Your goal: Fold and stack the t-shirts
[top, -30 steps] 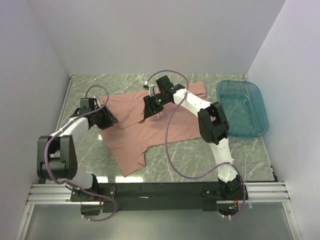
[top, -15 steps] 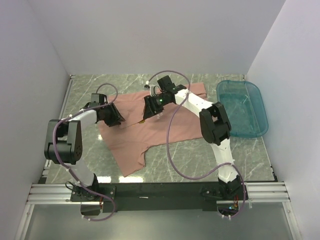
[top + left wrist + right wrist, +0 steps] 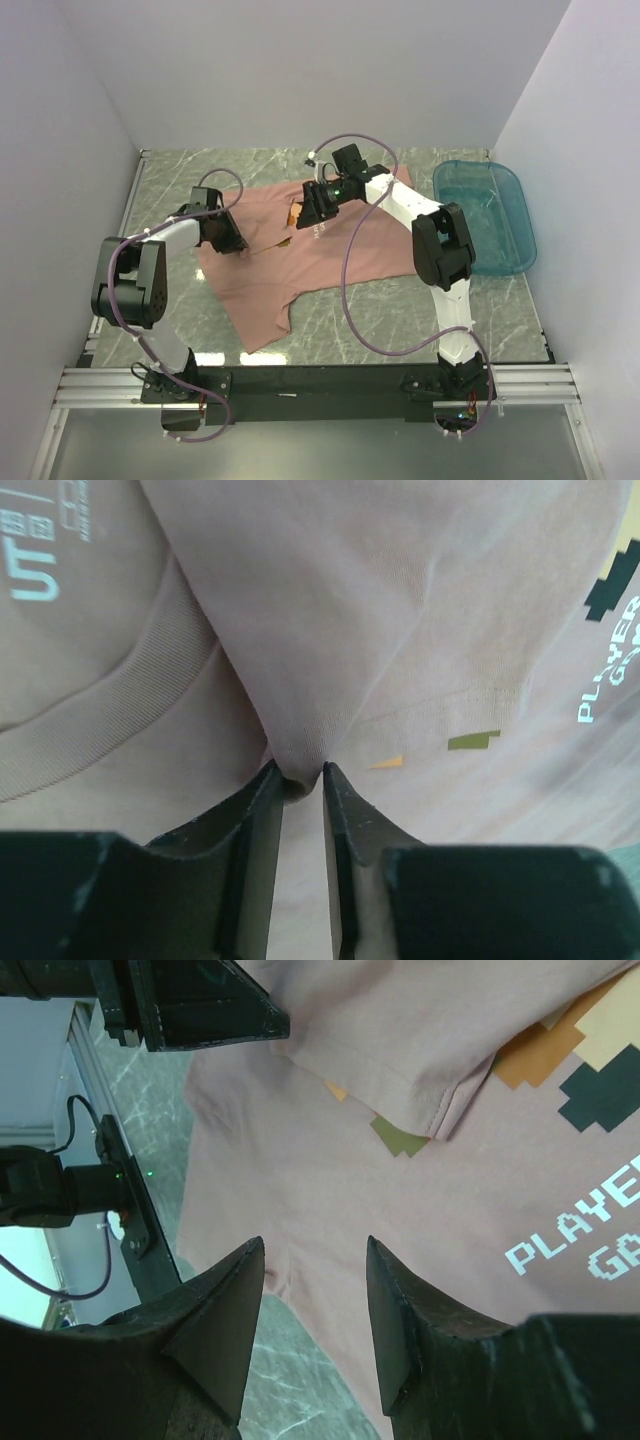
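The grey marble bench [image 3: 400, 300] carries the pink t-shirt [image 3: 300, 270], spread out and rumpled. The left pincer [image 3: 302, 780] is nearly closed on a small tuck of cloth (a shallow bite), which could slip free when lifted. The right pincer [image 3: 315, 1300] hangs open and empty, just above the print [image 3: 570, 1245].

Robotics lab cell here: plain white walls [image 3: 300, 80] box in a marble-look bench [image 3: 500, 310], left arm [image 3: 125, 290] and right arm [image 3: 440, 250] bolted to a metal rail [image 3: 110, 385] up front.
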You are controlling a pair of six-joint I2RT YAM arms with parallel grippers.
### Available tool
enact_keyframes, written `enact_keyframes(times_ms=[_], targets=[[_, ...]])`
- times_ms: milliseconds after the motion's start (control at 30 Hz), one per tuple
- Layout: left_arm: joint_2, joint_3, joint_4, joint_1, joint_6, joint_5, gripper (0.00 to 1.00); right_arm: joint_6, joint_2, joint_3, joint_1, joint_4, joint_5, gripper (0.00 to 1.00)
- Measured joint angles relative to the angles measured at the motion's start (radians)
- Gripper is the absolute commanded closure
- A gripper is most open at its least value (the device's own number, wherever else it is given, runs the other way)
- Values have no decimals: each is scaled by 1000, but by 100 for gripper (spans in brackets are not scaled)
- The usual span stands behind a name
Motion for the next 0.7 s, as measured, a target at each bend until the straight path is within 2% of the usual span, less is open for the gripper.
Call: enact_keyframes(times_ms=[133,267,500,700], targets=[[-8,-1,-15,-11,0,-3,85,3,-9,-13,-7,3,-5,48],[-36,-5,-26,-11,-1,-2,90,7,-14,-18,-10,5,-7,48],[-47,-6,-27,-11,-15,14,91,14,-27,-22,-24,10,-11,48],[-49,-13,-29,-6,-46,56,85,18,-39,-35,-31,17,-19,48]])
